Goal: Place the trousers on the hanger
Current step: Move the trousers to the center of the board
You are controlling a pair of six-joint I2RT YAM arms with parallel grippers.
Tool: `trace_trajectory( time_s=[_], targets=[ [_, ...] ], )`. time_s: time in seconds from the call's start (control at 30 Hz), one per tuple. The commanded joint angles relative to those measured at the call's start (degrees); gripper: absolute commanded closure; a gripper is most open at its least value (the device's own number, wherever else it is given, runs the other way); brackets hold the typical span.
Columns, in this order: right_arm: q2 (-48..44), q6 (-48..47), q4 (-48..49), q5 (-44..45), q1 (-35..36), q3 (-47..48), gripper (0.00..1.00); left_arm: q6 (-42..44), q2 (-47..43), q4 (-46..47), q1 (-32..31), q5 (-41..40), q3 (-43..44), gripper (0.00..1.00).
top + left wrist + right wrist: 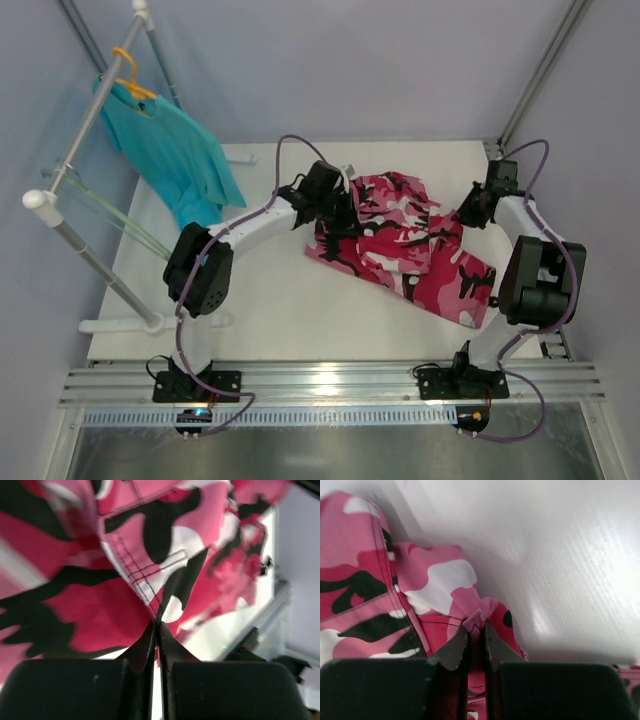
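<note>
Both claws are pinched shut on cloth, so I judge the task to be at its opening step: the grasp is made and little more. The left claw (156,630) has its fingers pressed together on a stitched edge of the trousers (405,245), close to a belt loop in the left wrist view. The right claw (476,632) nips a small raised fold of the same pink camouflage cloth. From above, the two grips sit at the far corners of the garment, left and right.

The trousers lie crumpled on the worktop (270,310), right of the middle, with one leg trailing toward the near right corner. The bulk of the cloth appears to rest on the surface. Whether the gripped edges are already lifted clear of it I cannot tell.

The hanger (122,215), a pale green thing of slim rods, is well apart at the far left. It slants beside the white rack (95,100), below the teal shirt (180,155) that hangs from an orange hanger (130,75). Neither claw is near it, and no part of the trousers touches it.

Nearly everything is left: raising and straightening the cloth, carrying it across the worktop, and draping it over the hanger's bar. With both claws occupied, nothing steadies the hanger.
</note>
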Motion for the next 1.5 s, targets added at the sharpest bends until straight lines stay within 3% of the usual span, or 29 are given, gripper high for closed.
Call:
trace_trajectory(
  time_s=[0.0, 0.07, 0.13, 0.3, 0.57, 0.7, 0.87, 0.97, 1.07, 1.13, 1.2, 1.23, 1.27, 1.4, 1.47],
  targets=[
    [-10.2, -2.0, -7.3, 10.9, -0.4, 9.9, 0.96, 8.4, -8.5, -15.2, 3.4, -13.8, 6.9, 1.0],
    [-14.6, -1.9, -9.8, 12.6, -0.4, 13.1, 0.96, 11.1, -10.9, -20.1, 5.3, -20.8, 8.1, 1.0],
    [-18.4, -2.0, -11.1, 13.2, -0.4, 14.7, 0.96, 12.4, -11.6, -22.7, 7.4, -22.6, 10.3, 1.0],
    [-22.9, -1.3, -10.9, 8.6, -0.4, 16.6, 0.96, 16.5, -9.2, -29.6, 10.3, -34.6, 17.8, 1.0],
    [-22.6, -3.1, -10.0, 2.0, -0.4, 11.3, 0.96, 18.8, -2.9, -30.1, 12.2, -36.2, 19.8, 0.99],
    [-18.6, -3.1, -8.2, 4.7, -0.4, 8.4, 0.96, 18.3, -1.3, -32.2, 12.1, -36.4, 20.3, 0.74],
    [-6.7, -3.0, -9.0, 6.9, -0.7, 17.1, 0.89, 19.4, -6.1, -32.7, 9.8, -34.8, 17.0, 0.45],
    [-0.6, -2.6, -12.0, 7.4, -0.7, 24.6, 0.89, 20.3, -11.0, -31.8, 5.6, -33.2, 13.7, 0.35],
    [-0.2, -2.6, -12.7, 8.3, -0.7, 26.4, 0.89, 18.6, -15.2, -26.5, 2.4, -26.0, 6.6, 0.28],
    [-1.1, -2.3, -8.8, 3.4, -0.7, 22.6, 0.84, 15.4, -16.5, -21.8, 1.7, -19.6, 1.4, 0.27],
    [-1.1, -2.3, -8.5, 3.9, -0.6, 21.2, 0.75, 13.0, -17.3, -17.3, 1.3, -14.7, -1.7, 0.27],
    [-0.7, -2.6, -10.6, 6.4, -0.7, 21.0, 0.62, 12.4, -17.3, -16.3, 1.1, -13.7, -3.9, 0.27],
    [-0.4, -2.8, -12.1, 7.4, -0.7, 21.3, 0.57, 11.7, -16.8, -15.6, 0.9, -13.2, -4.7, 0.27],
    [-5.6, -2.1, -13.5, 8.4, -0.6, 17.8, 0.4, 9.6, -14.3, -9.9, -1.7, -9.1, -8.6, 0.24],
    [-8.5, -1.7, -13.9, 8.3, -0.5, 15.3, 0.37, 9.3, -12.4, -8.7, -2.9, -9.1, -8.8, 0.23]
  ],
)
